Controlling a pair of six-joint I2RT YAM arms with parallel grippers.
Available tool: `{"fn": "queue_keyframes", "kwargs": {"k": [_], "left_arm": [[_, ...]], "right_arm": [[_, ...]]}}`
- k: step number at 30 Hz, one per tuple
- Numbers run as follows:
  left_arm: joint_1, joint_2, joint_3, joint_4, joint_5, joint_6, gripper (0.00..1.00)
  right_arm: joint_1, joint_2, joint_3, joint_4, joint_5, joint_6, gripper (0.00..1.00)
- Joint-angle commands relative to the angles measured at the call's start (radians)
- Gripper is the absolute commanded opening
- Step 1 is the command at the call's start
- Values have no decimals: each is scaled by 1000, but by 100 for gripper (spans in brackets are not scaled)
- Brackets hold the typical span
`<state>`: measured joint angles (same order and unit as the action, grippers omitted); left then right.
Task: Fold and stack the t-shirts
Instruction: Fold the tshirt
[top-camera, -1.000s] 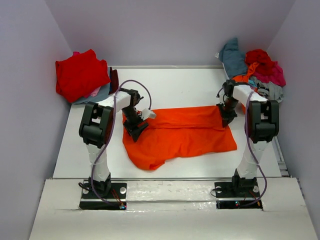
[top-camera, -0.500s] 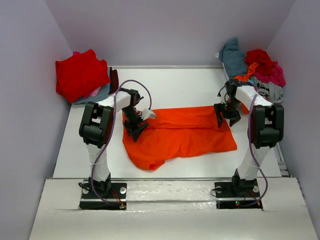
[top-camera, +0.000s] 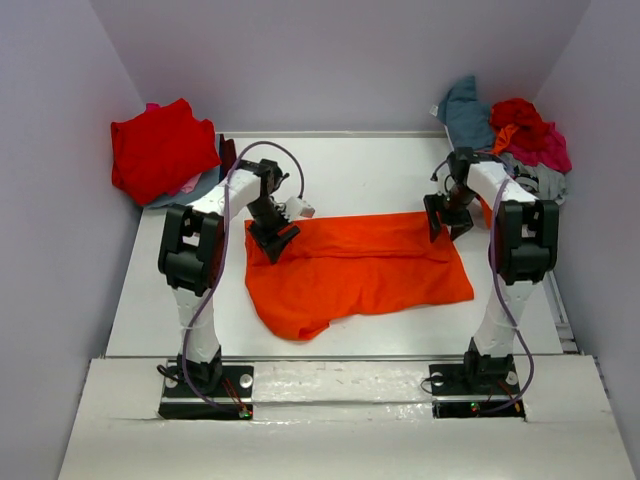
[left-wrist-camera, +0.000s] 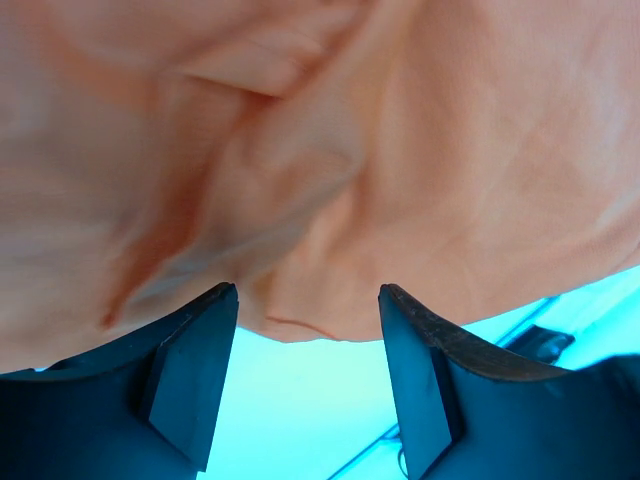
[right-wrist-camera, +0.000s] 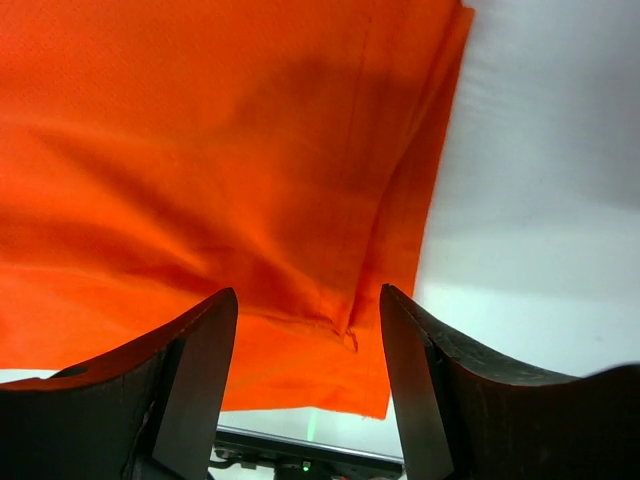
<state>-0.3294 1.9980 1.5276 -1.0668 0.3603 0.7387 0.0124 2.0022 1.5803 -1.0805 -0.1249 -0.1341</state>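
Across the white table (top-camera: 370, 170) lies the bright orange cloth t-shirt (top-camera: 360, 270). The right gripper (top-camera: 446, 224) has let go of its far corner, fingers spread. The left gripper (top-camera: 271, 244), also spread, has edged back.

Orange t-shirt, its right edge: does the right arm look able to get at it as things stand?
Probably yes. The right end effector hangs open just over the right edge of the orange t-shirt, and nothing lies between them.

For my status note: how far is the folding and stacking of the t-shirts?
Done: a folded red shirt tops the pile at far left. In hand: the orange shirt lies partly folded; left gripper and right gripper hang open over it. Left: the heap at far right.
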Motion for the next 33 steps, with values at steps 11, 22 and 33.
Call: {"fn": "queue_keyframes", "kwargs": {"k": [11,22,33], "left_arm": [[24,42,275,33,-139,-110,70],[33,142,293,16,-75,-111,69],[33,65,194,16,-73,-99,69]], "right_arm": [[3,128,1,43,-73,-16,59],[3,147,23,28,-65,-25,59],[3,150,15,36,-58,-24,58]]}}
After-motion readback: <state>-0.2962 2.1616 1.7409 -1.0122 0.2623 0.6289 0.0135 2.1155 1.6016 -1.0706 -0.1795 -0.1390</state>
